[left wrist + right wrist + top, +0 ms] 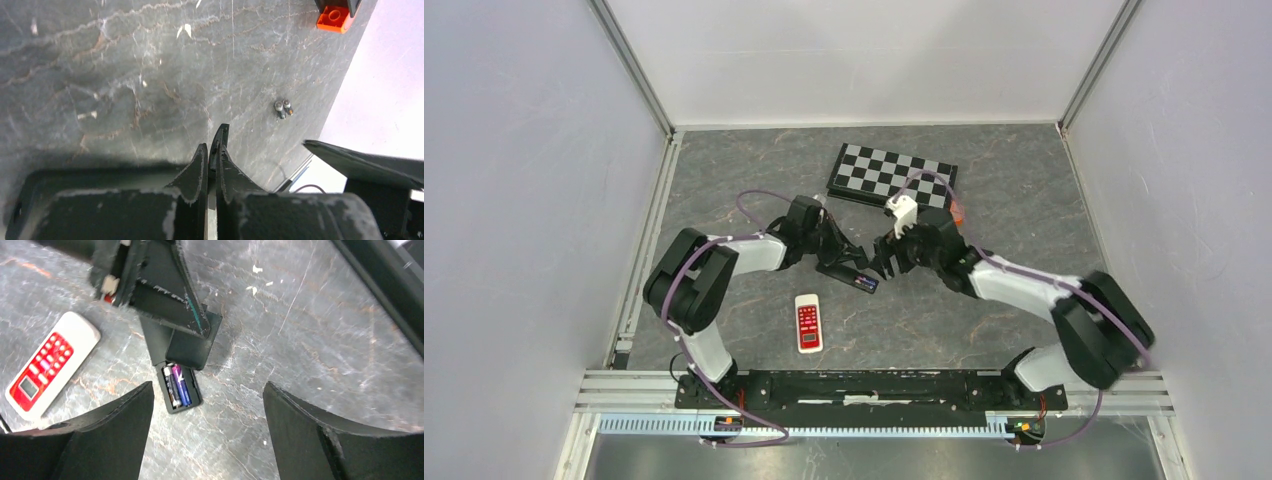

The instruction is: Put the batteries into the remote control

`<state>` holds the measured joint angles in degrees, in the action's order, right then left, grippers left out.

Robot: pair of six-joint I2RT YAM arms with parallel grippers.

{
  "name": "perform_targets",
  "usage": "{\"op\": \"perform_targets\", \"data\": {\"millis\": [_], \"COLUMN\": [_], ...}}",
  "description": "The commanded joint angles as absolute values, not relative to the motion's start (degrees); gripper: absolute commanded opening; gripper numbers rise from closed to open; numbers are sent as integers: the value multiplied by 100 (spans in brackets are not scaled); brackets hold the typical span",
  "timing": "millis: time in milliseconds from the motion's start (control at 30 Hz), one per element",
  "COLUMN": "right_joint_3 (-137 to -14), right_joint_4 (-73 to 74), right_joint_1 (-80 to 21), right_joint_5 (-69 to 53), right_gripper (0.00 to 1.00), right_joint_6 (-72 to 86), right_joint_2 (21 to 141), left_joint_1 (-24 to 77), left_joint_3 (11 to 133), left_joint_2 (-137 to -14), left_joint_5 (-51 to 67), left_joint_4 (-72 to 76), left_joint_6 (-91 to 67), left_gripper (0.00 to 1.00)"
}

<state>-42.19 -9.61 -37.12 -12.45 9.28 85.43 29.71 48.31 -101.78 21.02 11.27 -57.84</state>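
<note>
Top camera looks down from behind the arms. The right wrist camera hovers close above the slim black plastic remote (pixel 156 347), which both share. The left wrist camera shows part of it.

- The white-and-black jointed left arm (pixel 724 262) folds at its elbow and reaches inward.
- The black two-finger left gripper (pixel 216 145) has its fingers pressed together (barely a sliver between them), tips angled downward.
- The white-and-black jointed right arm (pixel 1024 290) reaches inward from the opposite side.
- The black two-finger right gripper (pixel 207 390) points inward at a slant, fingers spread wide.
- From above, the two grippers' tips are near each other.
</note>
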Motion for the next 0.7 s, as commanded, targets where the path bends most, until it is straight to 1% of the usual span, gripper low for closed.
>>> {"op": "perform_targets", "data": {"millis": [0,100,167,333,433,500,600,667], "right_joint_3": [-3394,-2833,-2573,-1921,-1729,-1714,-1724,-1679], "right_joint_4": [-2144,-2738,-3069,-4210,-4596,-4597,-4666,-4980], "right_joint_1": [-3782,-4075,-4343,-4935,-5169,-5336,-5619,-5820], "right_joint_5": [-1609,-1558,-1540,-1415,-1195,-1140,-586,-178], "right_gripper": [84,83,81,75,70,65,60,55], "right_joint_6": [-403,-1026,-1556,-2630,-3179,-3681,-4189,-4447], "right_joint_2": [7398,6705,6397,5957,5930,6006,6206,6350], "left_joint_1": [2971,2966,2962,2968,2971,2980,3005,3031], "left_joint_3": [5288,5519,5550,5660,5655,5643,5566,5538], "left_joint_2": [-9597,-9423,-9254,-8816,-8518,-8327,-8116,-8066], "left_joint_5": [2074,2306,2566,2758,2841,2900,2924,2976], "left_joint_4": [75,-641,-806,-1376,-1511,-1514,-1468,-1468], "left_joint_6": [-5976,-6103,-6285,-6487,-6601,-6668,-6838,-6897], "left_gripper": [2,2,2,2,2,2,2,2]}}
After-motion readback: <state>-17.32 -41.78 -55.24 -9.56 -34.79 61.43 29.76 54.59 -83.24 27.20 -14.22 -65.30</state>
